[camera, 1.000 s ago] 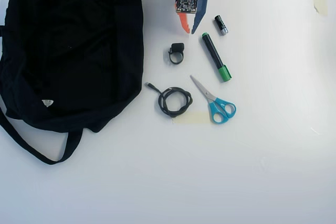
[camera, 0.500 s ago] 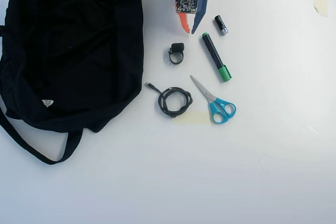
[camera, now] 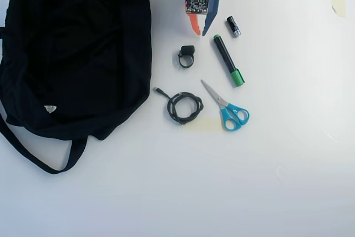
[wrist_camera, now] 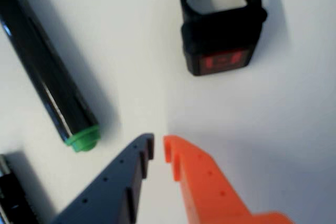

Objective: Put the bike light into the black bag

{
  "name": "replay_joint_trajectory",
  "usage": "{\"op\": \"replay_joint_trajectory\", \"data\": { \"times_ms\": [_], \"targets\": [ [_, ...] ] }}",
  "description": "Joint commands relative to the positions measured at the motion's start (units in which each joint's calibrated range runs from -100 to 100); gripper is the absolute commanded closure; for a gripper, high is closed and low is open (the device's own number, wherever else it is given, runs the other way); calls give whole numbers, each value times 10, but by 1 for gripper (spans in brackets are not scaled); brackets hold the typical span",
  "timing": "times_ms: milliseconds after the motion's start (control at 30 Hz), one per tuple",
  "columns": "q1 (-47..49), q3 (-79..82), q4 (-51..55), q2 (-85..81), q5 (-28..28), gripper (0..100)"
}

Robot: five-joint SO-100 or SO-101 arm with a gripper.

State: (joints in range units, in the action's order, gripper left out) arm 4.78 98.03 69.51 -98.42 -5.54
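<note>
Gripper (camera: 201, 30) of ours hangs nearly closed and empty at twelve o'clock on the table (camera: 233, 181). From left to right in the overhead view, the black bag (camera: 72, 54) lies slack at nine o'clock; the bike light (camera: 186, 57) sits just below our tips, so we judge we're lining up; beside it lies the marker (camera: 228, 60).

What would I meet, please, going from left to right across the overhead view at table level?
black bag → coiled cable and bike light, about level in this order → marker → battery.
</note>
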Motion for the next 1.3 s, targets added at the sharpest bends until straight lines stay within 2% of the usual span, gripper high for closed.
{"op": "replay_joint_trajectory", "data": {
  "times_ms": [0, 600, 833, 1000, 1267],
  "targets": [
    [-2, 12, 32, -12, 2, 98],
    [4, 7, 14, -12, -2, 98],
    [5, -58, -119, 3, 1, 98],
    [17, -147, -217, 80, -2, 98],
    [40, -267, -508, 276, -2, 98]
  ]
}}
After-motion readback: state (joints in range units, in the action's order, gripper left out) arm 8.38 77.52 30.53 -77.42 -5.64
